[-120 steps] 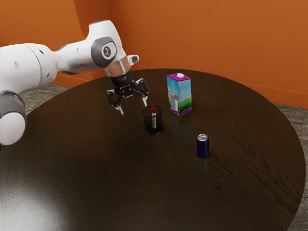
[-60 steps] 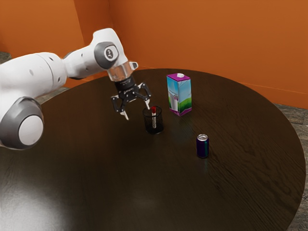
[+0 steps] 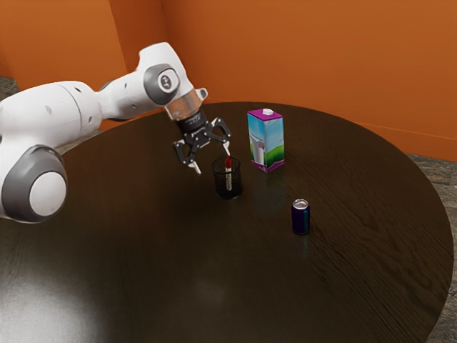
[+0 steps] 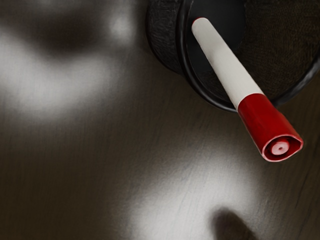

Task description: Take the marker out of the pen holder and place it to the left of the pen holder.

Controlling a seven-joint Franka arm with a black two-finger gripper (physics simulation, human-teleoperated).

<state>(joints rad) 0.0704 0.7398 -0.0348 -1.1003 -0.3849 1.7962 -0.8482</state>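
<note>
Claw, open and empty, has shifted closer over the pen holder, marker still inside, so I judge alignment progressing, grasp pending.

I work over a round, dark, wood-grained surface. Beyond it rise orange walls that meet in upright corners, with an orange baseboard along the foot. Grey, streaky floor borders the surface. White glare lies on the surface, and my wrist view shows soft pale patches across its grain.
</note>
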